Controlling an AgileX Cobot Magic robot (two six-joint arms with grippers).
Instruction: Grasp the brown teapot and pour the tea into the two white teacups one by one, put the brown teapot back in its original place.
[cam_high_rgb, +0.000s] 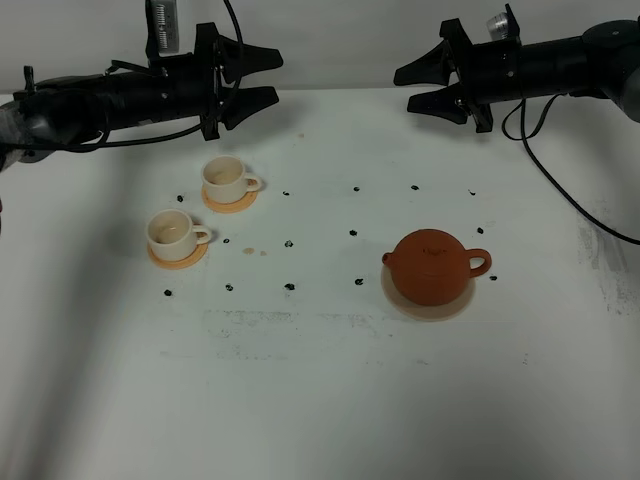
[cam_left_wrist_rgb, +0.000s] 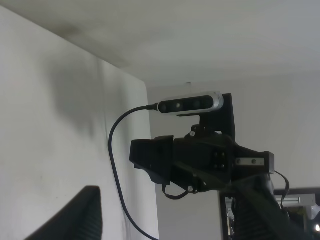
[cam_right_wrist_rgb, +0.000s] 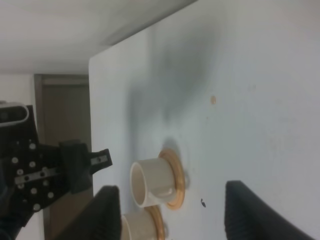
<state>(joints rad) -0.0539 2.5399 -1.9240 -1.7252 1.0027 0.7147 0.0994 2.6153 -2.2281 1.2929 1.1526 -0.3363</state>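
The brown teapot (cam_high_rgb: 432, 262) sits on the large beige coaster, its original place (cam_high_rgb: 432, 304), right of the table's middle, with its handle to the right. The two white teacups stand on small orange coasters at the left: one further back (cam_high_rgb: 228, 180) (cam_right_wrist_rgb: 152, 182), one nearer the front (cam_high_rgb: 173, 234) (cam_right_wrist_rgb: 139, 226). My left gripper (cam_high_rgb: 277, 77) hovers open above the table's far edge, behind the cups, holding nothing. Over the far right, my right gripper (cam_high_rgb: 403, 88) (cam_right_wrist_rgb: 180, 220) is open and empty, well behind the teapot. In the left wrist view two dark fingers show.
Small black marks (cam_high_rgb: 289, 243) dot the white table (cam_high_rgb: 320, 400) between the cups and the teapot. A black cable (cam_high_rgb: 560, 190) trails from the right arm across the table's right side. The left wrist view looks at the right arm's camera (cam_left_wrist_rgb: 192, 104).
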